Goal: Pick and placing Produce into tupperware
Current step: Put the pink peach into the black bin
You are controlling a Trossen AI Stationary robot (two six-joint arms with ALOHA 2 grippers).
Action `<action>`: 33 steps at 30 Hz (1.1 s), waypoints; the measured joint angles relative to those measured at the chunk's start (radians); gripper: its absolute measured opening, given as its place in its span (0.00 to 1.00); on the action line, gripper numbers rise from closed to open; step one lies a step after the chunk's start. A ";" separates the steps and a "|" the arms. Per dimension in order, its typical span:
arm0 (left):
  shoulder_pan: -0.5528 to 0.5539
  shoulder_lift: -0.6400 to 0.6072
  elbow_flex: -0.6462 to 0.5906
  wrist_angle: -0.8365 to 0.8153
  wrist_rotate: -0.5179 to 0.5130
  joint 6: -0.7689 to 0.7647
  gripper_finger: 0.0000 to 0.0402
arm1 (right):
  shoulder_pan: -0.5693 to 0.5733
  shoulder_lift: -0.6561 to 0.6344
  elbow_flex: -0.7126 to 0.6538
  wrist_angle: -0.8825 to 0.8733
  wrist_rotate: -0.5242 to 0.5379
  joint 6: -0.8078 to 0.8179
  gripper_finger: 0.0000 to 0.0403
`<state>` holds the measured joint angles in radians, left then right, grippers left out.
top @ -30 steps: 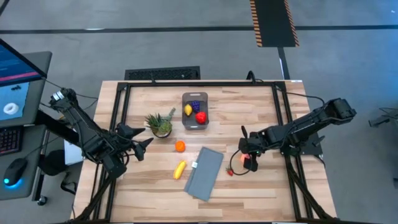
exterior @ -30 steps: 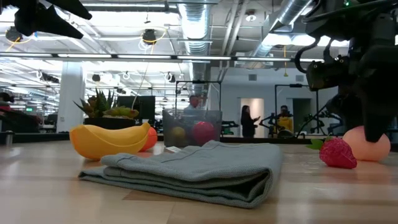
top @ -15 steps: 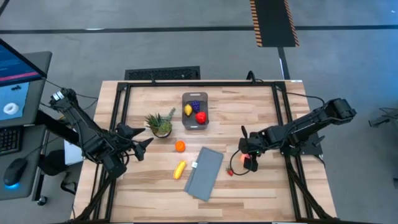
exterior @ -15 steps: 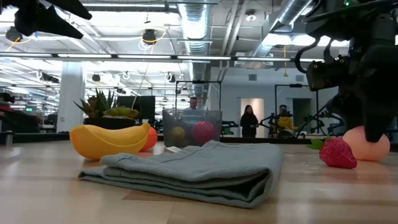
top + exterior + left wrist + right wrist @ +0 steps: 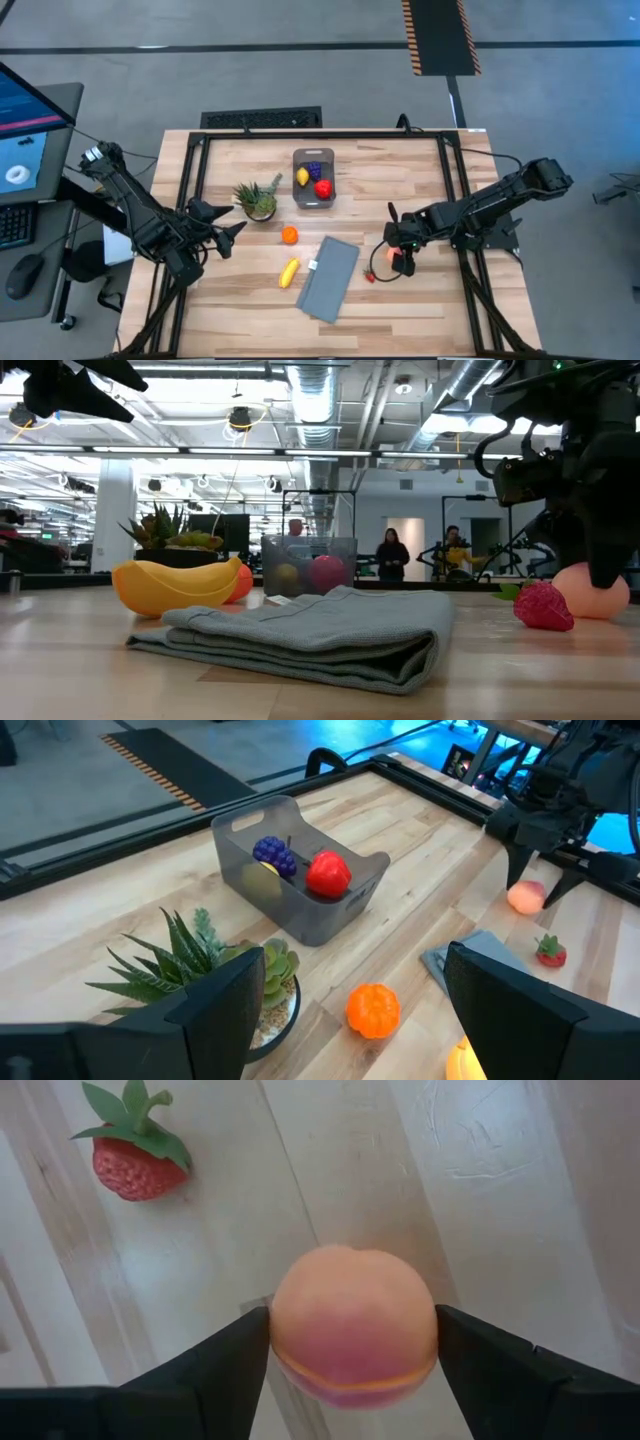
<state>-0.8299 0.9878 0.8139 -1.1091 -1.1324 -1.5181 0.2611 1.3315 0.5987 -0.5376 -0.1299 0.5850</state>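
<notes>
Since earlier frame we see arms unmoved; only people in room behind shifted. Right end effector fingers flank round pink peach on desk, touching both sides; lift unconfirmed. Left end effector open, empty, waiting near spiky potted plant. Clear-grey plastic tub holds three fruits; four remain outside.

In the low view the banana hides most of the orange. The tupperware wall blurs the fruit inside.
</notes>
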 joint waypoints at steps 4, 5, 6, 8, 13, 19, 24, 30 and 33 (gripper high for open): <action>0.000 0.000 0.000 0.000 0.000 0.000 0.73 | -0.001 0.000 0.000 0.000 0.000 0.000 0.72; 0.000 0.000 0.000 0.000 0.000 0.000 0.73 | -0.002 0.000 0.000 0.000 0.000 0.000 0.72; 0.000 0.000 0.000 0.000 0.000 0.000 0.73 | -0.005 0.000 0.000 0.000 -0.001 0.000 0.71; 0.000 0.000 0.000 0.000 0.000 0.000 0.73 | -0.011 0.000 0.000 0.000 -0.005 0.000 0.71; 0.000 0.000 0.000 0.000 0.000 0.000 0.73 | -0.034 0.000 0.000 0.000 -0.019 -0.002 0.70; 0.000 0.000 0.000 0.000 0.000 0.000 0.73 | -0.042 0.000 0.000 0.000 -0.027 -0.007 0.70; 0.000 0.000 0.000 0.000 0.000 0.000 0.73 | -0.042 0.000 0.000 0.000 -0.048 -0.007 0.70; 0.000 0.000 0.000 0.000 0.000 0.001 0.73 | -0.042 -0.009 0.000 0.016 -0.069 -0.003 0.70; 0.000 0.000 0.000 -0.001 0.000 0.001 0.73 | -0.048 -0.026 0.000 0.045 -0.072 -0.002 0.70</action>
<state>-0.8299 0.9878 0.8139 -1.1103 -1.1324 -1.5173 0.2134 1.3053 0.5987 -0.4925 -0.2021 0.5827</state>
